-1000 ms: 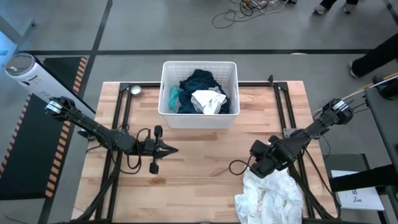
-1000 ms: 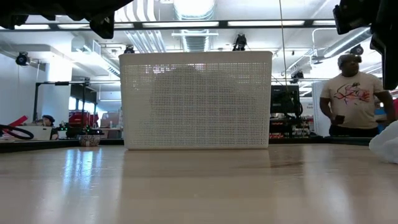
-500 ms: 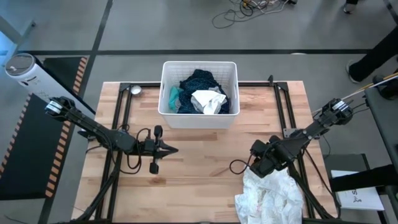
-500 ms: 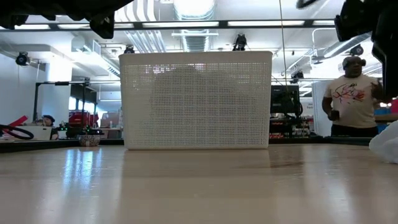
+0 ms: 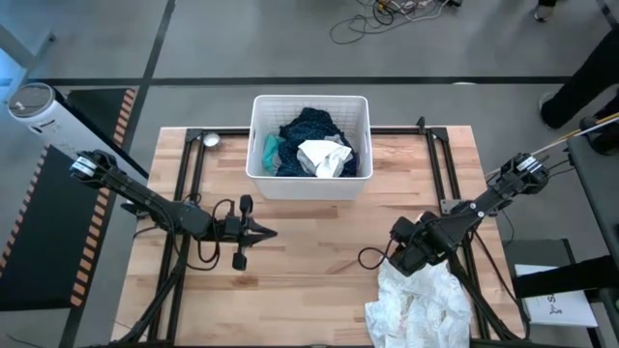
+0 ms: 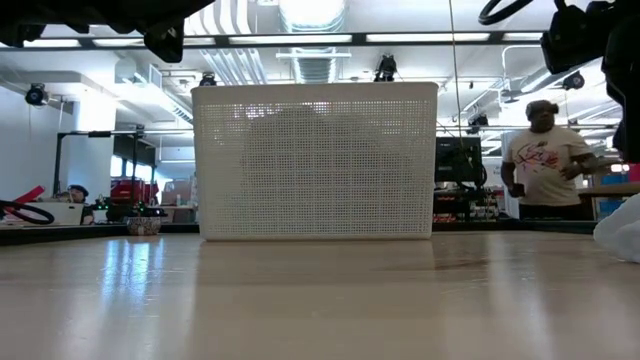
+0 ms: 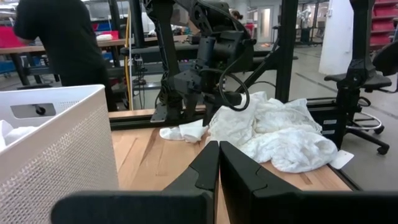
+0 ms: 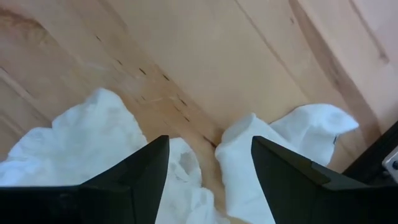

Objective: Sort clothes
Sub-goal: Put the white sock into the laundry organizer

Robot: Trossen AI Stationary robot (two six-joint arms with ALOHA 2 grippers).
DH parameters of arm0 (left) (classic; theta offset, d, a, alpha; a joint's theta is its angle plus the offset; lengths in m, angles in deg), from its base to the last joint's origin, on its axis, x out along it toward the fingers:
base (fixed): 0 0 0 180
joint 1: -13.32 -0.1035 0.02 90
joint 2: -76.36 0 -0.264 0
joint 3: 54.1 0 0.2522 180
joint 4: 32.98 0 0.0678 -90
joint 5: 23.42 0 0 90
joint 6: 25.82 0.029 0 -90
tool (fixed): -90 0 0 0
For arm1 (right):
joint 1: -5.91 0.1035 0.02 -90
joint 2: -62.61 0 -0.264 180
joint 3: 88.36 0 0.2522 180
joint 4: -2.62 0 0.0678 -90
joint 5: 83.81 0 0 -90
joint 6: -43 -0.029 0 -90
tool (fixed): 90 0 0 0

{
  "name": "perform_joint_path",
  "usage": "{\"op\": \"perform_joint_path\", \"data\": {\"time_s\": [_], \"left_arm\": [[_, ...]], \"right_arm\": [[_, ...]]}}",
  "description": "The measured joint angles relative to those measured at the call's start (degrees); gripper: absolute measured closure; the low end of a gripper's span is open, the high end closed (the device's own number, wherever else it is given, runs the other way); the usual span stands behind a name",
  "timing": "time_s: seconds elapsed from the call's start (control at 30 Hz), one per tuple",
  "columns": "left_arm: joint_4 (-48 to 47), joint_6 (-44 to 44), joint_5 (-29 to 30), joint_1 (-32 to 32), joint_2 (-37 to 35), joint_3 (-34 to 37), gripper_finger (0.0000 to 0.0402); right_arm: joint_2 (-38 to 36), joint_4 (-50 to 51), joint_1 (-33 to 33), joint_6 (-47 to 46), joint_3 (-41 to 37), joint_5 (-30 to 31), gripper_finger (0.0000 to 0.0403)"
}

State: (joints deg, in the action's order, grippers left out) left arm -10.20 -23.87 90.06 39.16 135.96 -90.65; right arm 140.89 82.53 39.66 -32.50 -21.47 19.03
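Note:
A white slatted basket point(image 5: 309, 184) stands at the table's far middle. It holds a dark blue patterned garment point(image 5: 311, 126), a teal one point(image 5: 271, 152) and a white-grey one point(image 5: 325, 158). A pile of large white cloth point(image 5: 421, 304) lies at the near right and also shows in the left wrist view point(image 7: 273, 127). My right gripper point(image 8: 208, 180) is open, pointing down just over the pile's far edge point(image 8: 249, 155); I see no touch. My left gripper point(image 5: 269, 232) is shut and empty, level above the table's left middle, and its fingers also show in its own wrist view point(image 7: 217, 158).
Dark frame rails point(image 5: 189, 184) run along the table's left and right sides. In the low view the basket point(image 6: 315, 160) fills the middle and the white pile's edge point(image 6: 622, 232) shows at the right. A person point(image 6: 545, 165) stands in the room behind the table.
Both arms and the clothes have kept still, but my right gripper has opened wider. The person in the room behind the table has shifted a little sideways.

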Motion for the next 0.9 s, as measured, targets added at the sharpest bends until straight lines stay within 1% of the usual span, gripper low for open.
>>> {"op": "perform_joint_path", "data": {"time_s": [0.07, 0.3, 0.63, 0.8, 0.9], "left_arm": [[-0.7, 0.0, 0.0, 0.0, 0.0, 0.0, 0.0402], [-1.1, 0.4, 0.0, 0.0, 0.0, 0.0, 0.0402], [-1.4, 0.5, 0.1, 0.0, 0.0, 0.0, 0.0402], [-1.6, 0.5, 0.1, 0.0, 0.0, 0.0, 0.0402], [-1.6, 0.5, 0.1, 0.0, 0.0, 0.0, 0.0402]], "right_arm": [[0.0, -0.1, 0.0, -0.7, 0.0, -0.9, 0.0187], [0.0, -0.1, 0.0, -0.7, 0.0, -1.0, 0.0187], [0.0, -1.1, 1.6, -4.5, -0.1, -0.9, 0.0185], [0.8, -1.6, 2.8, -6.9, -1.8, -0.8, 0.0185], [1.3, -4.7, 3.0, -7.5, -4.2, -1.3, 0.0185]]}}
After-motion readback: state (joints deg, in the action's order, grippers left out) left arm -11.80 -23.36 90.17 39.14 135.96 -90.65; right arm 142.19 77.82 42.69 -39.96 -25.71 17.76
